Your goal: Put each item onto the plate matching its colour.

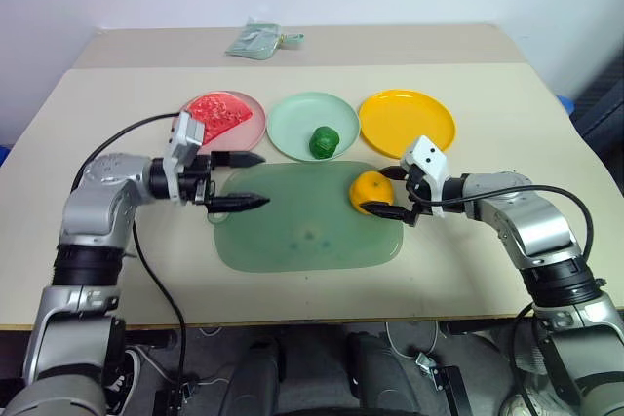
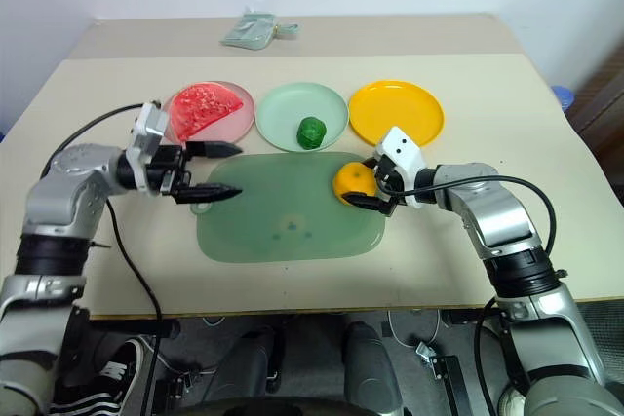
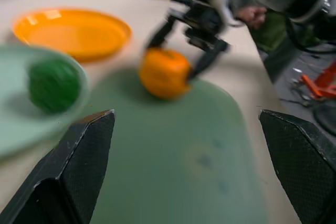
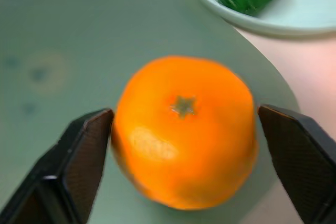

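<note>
The red watermelon wedge [image 1: 218, 114] lies on the pink plate [image 1: 252, 127]. On the mint green plate [image 1: 292, 119] sits the dark green ball [image 1: 324, 141]. The yellow-orange plate [image 1: 407, 122] has nothing on it. The round orange [image 1: 368, 189] rests on the right end of the pale green cutting board [image 1: 302, 231]. My right gripper [image 1: 382, 192] is open, with one finger on each side of the orange [image 4: 184, 129]. My left gripper [image 1: 261, 179] stands open and holds nothing, over the board's left end and pointing right, just in front of the pink plate.
A pale green pouch [image 1: 255, 41] lies at the table's back edge. The three plates stand in a row behind the cutting board. Black cables run from both arms across the table's front corners.
</note>
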Robot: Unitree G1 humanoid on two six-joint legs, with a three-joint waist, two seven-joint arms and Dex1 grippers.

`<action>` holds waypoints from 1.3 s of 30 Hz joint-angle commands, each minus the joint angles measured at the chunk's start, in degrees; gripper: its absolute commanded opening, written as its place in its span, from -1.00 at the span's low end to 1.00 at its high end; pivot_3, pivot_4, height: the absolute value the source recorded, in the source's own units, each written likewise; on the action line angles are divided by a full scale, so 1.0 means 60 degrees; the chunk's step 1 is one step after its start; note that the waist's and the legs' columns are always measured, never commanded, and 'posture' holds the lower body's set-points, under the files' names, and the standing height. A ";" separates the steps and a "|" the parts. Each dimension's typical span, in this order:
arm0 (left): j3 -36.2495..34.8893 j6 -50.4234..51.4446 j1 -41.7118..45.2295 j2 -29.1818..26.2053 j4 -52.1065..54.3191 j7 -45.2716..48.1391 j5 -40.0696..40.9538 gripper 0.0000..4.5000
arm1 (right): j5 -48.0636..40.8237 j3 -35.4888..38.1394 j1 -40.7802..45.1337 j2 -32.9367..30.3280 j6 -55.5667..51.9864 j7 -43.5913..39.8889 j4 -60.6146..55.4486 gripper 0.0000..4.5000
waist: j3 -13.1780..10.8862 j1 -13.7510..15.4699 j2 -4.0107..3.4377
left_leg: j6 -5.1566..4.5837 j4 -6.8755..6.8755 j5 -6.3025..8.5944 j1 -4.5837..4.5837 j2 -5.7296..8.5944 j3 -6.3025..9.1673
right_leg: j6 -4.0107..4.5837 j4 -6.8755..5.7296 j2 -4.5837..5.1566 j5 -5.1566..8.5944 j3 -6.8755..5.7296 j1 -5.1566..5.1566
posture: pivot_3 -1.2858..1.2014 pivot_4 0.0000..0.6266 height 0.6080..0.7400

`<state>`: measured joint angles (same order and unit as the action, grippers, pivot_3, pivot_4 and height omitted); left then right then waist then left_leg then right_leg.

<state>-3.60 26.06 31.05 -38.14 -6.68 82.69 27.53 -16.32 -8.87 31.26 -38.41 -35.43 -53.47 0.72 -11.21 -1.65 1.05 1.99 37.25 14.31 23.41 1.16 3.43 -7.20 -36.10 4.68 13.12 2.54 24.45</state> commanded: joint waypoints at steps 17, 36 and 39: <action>-0.0112 0.0149 0.0398 0.0936 0.1996 -0.3677 0.0291 1.00 | 0.1481 0.1269 0.2724 0.1365 0.3042 0.3145 0.4054 0.49 | 0.0000 0.0107 0.0000 | 0.0002 0.0005 -0.0001 -0.0001 0.0001 -0.0010 | 0.0000 0.0002 0.0000 -0.0002 0.0001 -0.0001 | 0.03 -0.52 0.98; -0.0348 -0.0264 -0.0827 0.0781 0.2189 -0.3516 0.0576 1.00 | 0.1946 0.1973 0.4707 0.1929 0.6298 0.4051 0.8271 0.99 | -0.0003 -0.0159 -0.0007 | 0.0003 -0.0025 -0.0001 -0.0004 0.0000 -0.0011 | 0.0002 0.0005 -0.0004 -0.0001 0.0008 0.0010 | 0.03 -0.52 0.98; -0.0416 -0.0369 -0.0862 0.0714 0.2167 -0.3445 0.0638 1.00 | 0.0746 0.2432 0.4123 0.1995 0.5885 0.2455 0.6658 0.99 | -0.0003 -0.0149 -0.0007 | 0.0002 -0.0024 -0.0001 -0.0004 0.0000 -0.0012 | 0.0002 0.0004 -0.0003 -0.0001 0.0008 0.0010 | 0.03 -0.52 0.98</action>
<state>-4.08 25.41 25.80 -33.08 4.70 61.49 30.27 -7.47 3.89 56.92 -26.00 -0.08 -33.68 47.77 -11.23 -2.55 1.01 2.01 37.10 14.31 23.38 1.16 3.37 -7.19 -36.08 4.66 13.11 2.58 24.51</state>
